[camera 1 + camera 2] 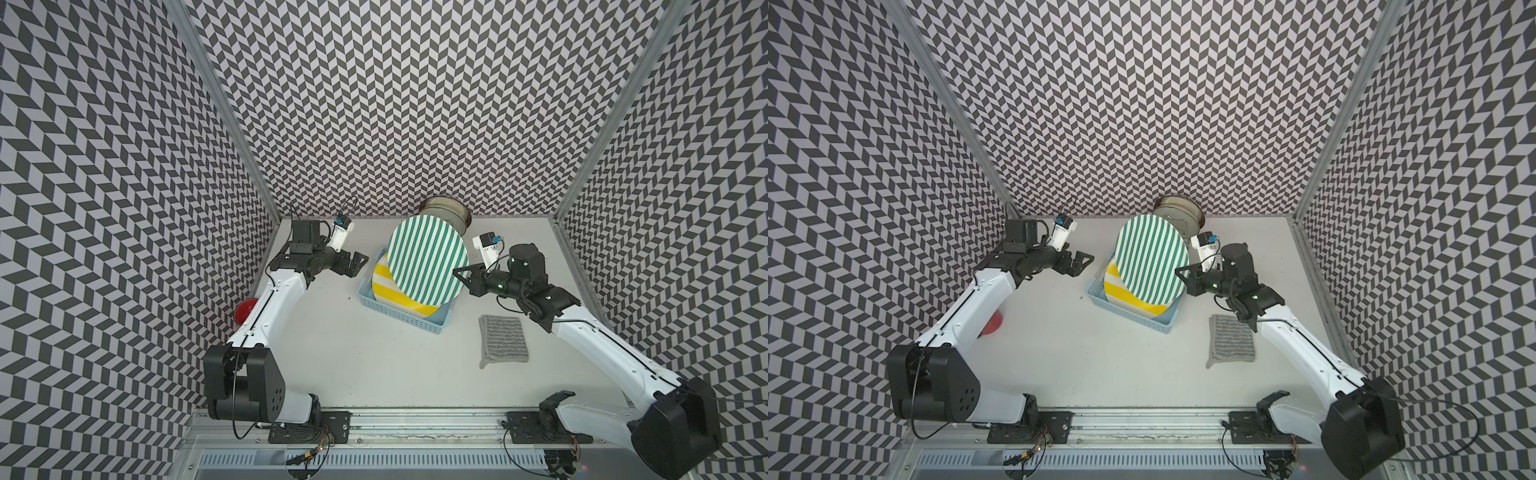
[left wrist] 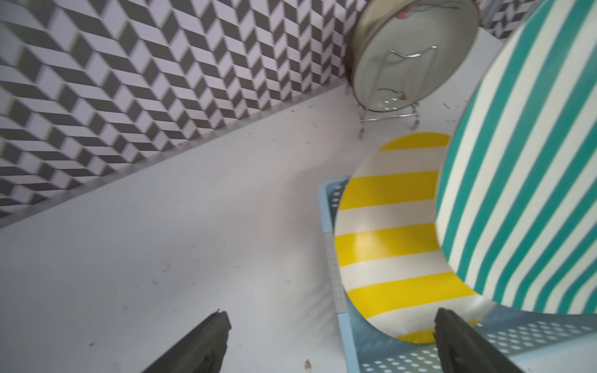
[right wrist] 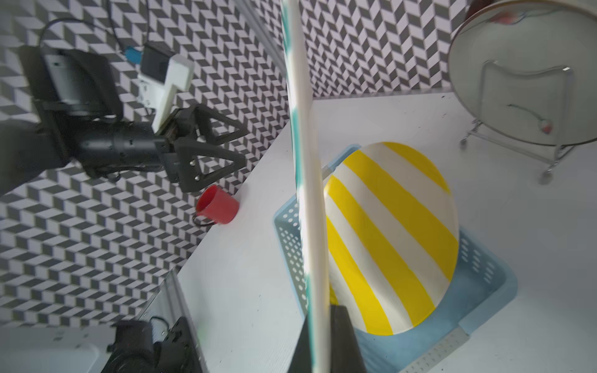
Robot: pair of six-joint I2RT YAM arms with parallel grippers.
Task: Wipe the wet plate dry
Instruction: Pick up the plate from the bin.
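Pinching green plate [image 3: 305, 161], right gripper [image 3: 319, 332]; left gripper [image 1: 359, 262] spread; red cup [image 3: 218, 205] unhidden only right-wrist view.

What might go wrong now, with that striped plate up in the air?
1. The right gripper pinches the green-striped plate only at its rim; it may slip and drop onto the yellow-striped plate in the blue basket.
2. The grey cloth lies beyond the plate from the open left gripper; reaching for it might bump the plate.

Right pincer [image 3: 319, 336] clamps green-striped plate [image 3: 305, 161] edge-on above yellow-striped plate [image 3: 394, 232] in blue basket [image 3: 484, 277]
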